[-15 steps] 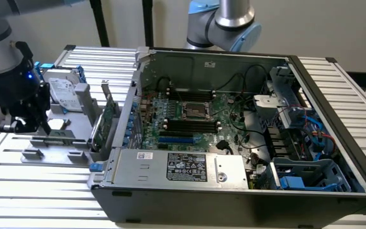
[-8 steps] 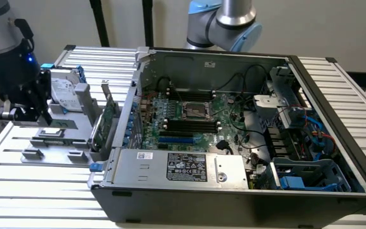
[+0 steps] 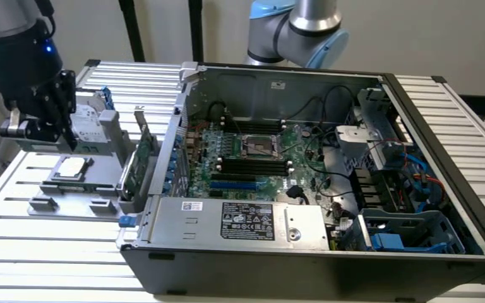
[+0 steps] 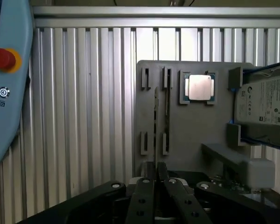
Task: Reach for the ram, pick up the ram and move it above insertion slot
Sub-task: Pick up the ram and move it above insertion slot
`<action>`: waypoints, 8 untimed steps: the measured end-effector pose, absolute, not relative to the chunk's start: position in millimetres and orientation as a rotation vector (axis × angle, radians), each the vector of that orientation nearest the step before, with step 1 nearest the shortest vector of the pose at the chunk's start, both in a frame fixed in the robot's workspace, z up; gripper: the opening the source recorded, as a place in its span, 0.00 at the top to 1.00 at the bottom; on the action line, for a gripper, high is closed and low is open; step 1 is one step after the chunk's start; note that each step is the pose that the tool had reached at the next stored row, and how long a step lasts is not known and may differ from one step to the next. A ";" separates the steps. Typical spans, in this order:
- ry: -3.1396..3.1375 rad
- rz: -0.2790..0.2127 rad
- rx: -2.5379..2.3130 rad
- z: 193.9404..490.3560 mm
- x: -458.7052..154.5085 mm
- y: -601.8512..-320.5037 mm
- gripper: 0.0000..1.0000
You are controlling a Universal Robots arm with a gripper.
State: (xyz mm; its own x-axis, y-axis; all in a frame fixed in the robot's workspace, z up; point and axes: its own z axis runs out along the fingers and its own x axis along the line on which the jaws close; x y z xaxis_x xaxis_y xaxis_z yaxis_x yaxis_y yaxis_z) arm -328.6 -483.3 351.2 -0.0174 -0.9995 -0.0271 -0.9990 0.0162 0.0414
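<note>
Now | ram (image 4: 167, 112) on edge in claw | just above holder

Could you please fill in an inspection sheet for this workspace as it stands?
Surface: ribbed metal table carrying an open PC case and a grey holder.
Job's things: what looks like the ram is on edge in the hand; black slots on the board are free.
Clutter: CPU, hard drive and green card at the holder.
Hand: the hand is shut on the ram and hangs over the holder.
Cables: black and blue cables inside the case.
Surroundings: arm behind the case; pendant on the table.
</note>
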 end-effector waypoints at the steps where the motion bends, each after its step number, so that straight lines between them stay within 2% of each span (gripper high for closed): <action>1: -2.232 -0.077 2.195 355.8 -324.2 -483.4 0.87; 8: -2.234 -0.088 2.198 383.1 -291.9 -483.4 0.87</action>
State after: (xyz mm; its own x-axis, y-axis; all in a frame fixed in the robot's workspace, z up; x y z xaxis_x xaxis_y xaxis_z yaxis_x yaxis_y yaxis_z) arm -291.9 -483.4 383.1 -0.0171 -0.9992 -0.0348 -0.9989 0.0156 0.0441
